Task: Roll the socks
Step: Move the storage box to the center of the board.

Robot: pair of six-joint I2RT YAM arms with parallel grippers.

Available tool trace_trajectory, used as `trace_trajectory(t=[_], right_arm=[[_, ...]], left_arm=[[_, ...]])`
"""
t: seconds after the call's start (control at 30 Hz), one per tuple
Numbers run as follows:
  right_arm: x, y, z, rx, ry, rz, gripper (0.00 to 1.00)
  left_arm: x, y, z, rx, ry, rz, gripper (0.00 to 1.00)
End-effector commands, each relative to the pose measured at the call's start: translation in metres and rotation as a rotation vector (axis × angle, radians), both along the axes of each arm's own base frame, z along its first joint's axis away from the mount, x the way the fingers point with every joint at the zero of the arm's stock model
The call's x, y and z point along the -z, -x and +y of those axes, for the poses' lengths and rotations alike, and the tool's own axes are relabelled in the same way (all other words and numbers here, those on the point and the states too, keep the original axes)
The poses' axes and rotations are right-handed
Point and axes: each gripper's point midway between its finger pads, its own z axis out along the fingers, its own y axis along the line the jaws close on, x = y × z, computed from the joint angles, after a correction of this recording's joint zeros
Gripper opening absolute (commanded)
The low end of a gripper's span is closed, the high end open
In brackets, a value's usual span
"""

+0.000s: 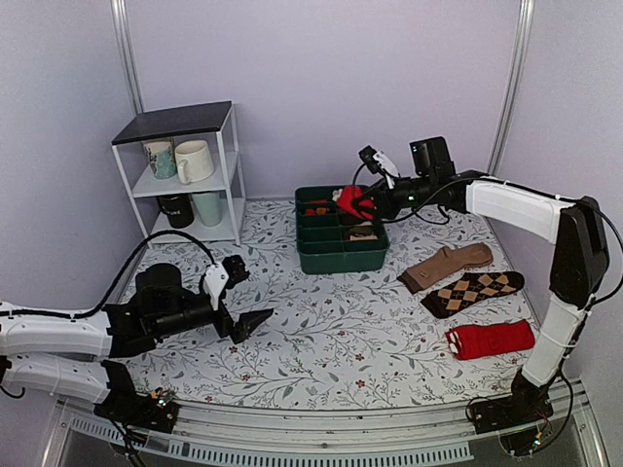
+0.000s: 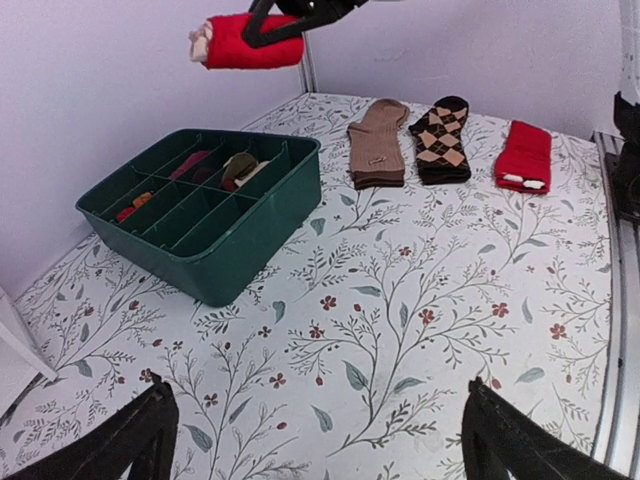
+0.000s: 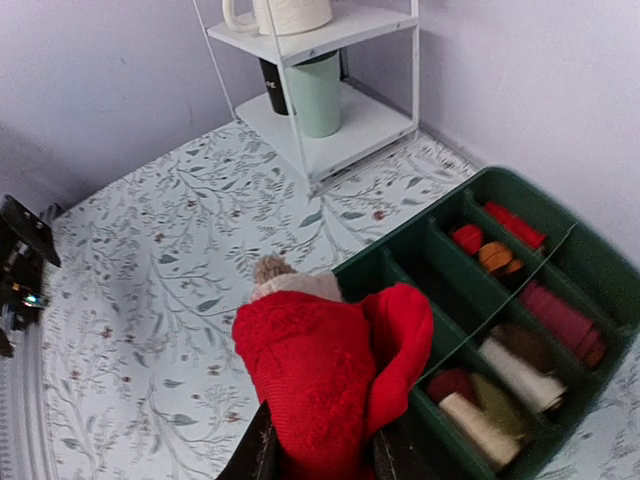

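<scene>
The socks [image 3: 318,385] show their beige end plainly in wrist views.

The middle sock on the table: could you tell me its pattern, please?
The sock is brown argyle, with tan diamonds; it shows clearest in the left wrist view.

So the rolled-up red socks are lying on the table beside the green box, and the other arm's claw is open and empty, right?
Not quite. The rolled socks are off the table: the right gripper holds them in the air over the green box, as the left wrist view shows. The left gripper is open and empty.
</scene>
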Motion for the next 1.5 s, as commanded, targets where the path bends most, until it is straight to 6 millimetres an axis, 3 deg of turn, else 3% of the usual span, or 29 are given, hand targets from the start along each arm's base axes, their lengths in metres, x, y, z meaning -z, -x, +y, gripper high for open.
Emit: trace_trajectory(t=[0.0, 0.1, 0.37, 0.53, 0.73, 1.03, 1.2, 1.47], right_arm=[[0.035, -0.022, -0.01, -0.04, 0.2, -0.141, 0.02], [0.047, -0.03, -0.016, -0.08, 0.312, -0.265, 0.03], [0.09, -0.037, -0.031, -0.153, 0.513, -0.374, 0.04], [0.093, -0.046, -0.032, -0.172, 0.562, -0.441, 0.05], [0.124, -0.041, -0.03, -0.295, 0.621, -0.398, 0.06], [0.164, -0.034, -0.031, -0.327, 0.695, -0.345, 0.06], [0.184, -0.011, -0.017, -0.384, 0.698, -0.288, 0.06], [0.205, 0.067, 0.006, -0.49, 0.711, -0.143, 0.06]], left_arm=[[-0.011, -0.012, -0.001, -0.009, -0.003, -0.008, 1.0], [-0.015, -0.019, -0.001, -0.019, -0.01, -0.009, 0.99], [-0.022, -0.036, -0.001, -0.026, -0.018, -0.002, 0.99], [-0.014, -0.039, -0.003, -0.014, -0.029, 0.012, 0.97], [-0.012, -0.041, -0.001, -0.023, -0.029, 0.016, 0.97], [-0.009, -0.037, 0.003, -0.018, -0.031, 0.02, 0.97], [-0.009, -0.035, 0.005, -0.019, -0.023, 0.017, 0.97], [-0.005, -0.03, 0.012, -0.021, -0.026, 0.018, 0.97]])
